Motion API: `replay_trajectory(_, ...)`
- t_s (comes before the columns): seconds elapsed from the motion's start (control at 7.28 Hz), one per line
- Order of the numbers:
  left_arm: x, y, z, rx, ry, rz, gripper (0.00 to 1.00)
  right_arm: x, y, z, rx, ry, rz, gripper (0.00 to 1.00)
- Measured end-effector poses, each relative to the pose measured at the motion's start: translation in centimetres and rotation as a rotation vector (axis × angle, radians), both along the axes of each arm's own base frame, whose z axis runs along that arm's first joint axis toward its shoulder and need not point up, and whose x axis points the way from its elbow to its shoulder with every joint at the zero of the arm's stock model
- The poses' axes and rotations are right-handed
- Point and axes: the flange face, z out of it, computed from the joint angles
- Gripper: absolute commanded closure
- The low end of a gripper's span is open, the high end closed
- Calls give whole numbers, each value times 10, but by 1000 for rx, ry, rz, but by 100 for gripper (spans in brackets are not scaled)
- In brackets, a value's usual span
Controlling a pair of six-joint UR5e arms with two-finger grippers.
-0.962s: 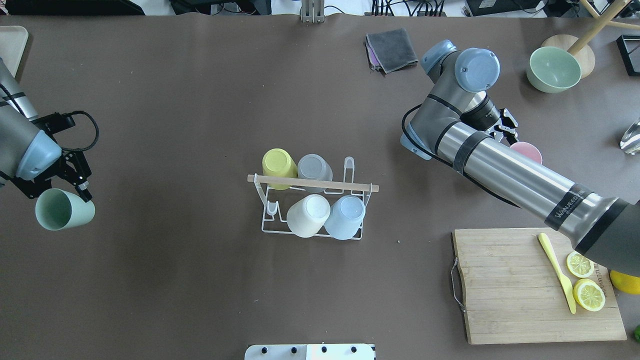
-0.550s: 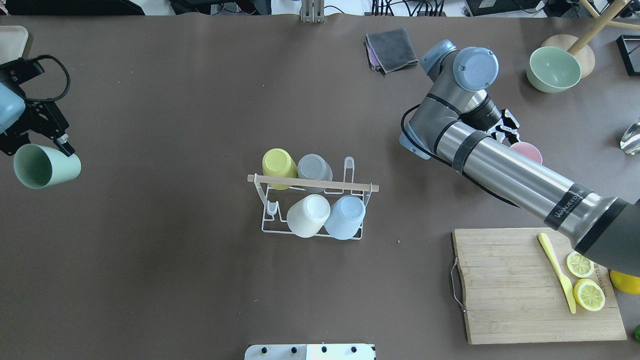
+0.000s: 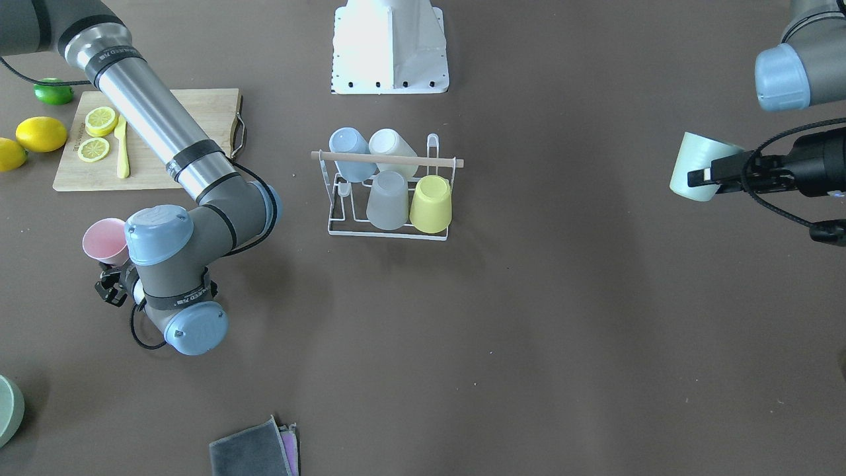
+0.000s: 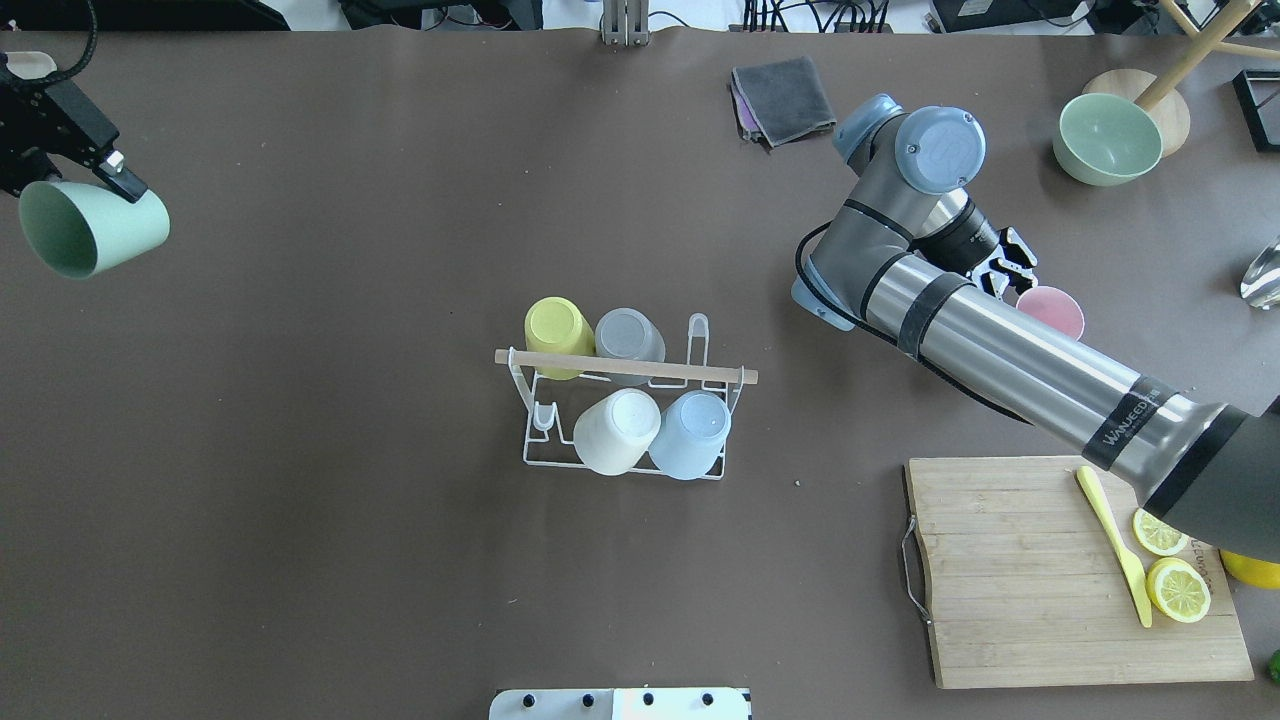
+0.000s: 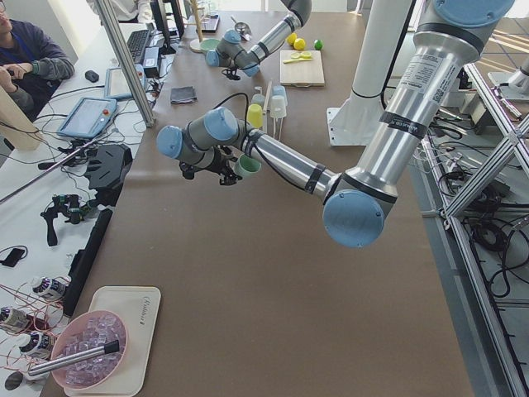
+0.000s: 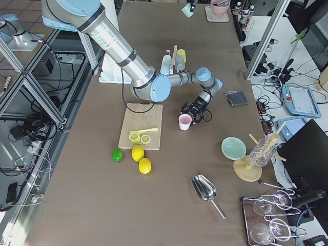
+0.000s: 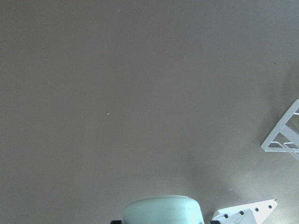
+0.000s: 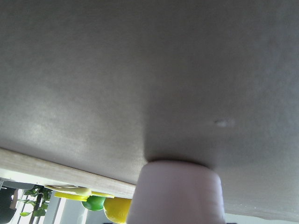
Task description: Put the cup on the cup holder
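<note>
I was in the carrying step. My left gripper (image 4: 105,182) was clamped around the sides of the green cup (image 4: 100,230), which hung on its side in the air, well apart from the cup holder (image 4: 545,462), at about ten o'clock from it in the overhead view. The holder already bore four cups. Two prongs stood bare, one at its seven o'clock corner and one at one o'clock.

I judged my next move was to swing the cup in, turn its mouth down and lower it over the nearer bare prong, clear of the white cup (image 4: 615,430).

My right gripper (image 4: 1005,275) sat at the pink cup (image 4: 1052,310); whether it was clenched I cannot tell.
</note>
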Motion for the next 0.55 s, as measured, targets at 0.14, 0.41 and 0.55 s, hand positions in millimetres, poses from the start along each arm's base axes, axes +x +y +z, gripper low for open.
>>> replay_trajectory(0.14,-5,-3,-19,82,5,-35,81,1,0,0,-2,0,-21,58)
replay_trajectory(0.41,-8,-5,-40,222,15,-88,89,3,0,1,1,0,-50,62)
replay_trajectory(0.55,-9,-5,-49,302,18,-109,92,4,0,-1,4,3,-53,62)
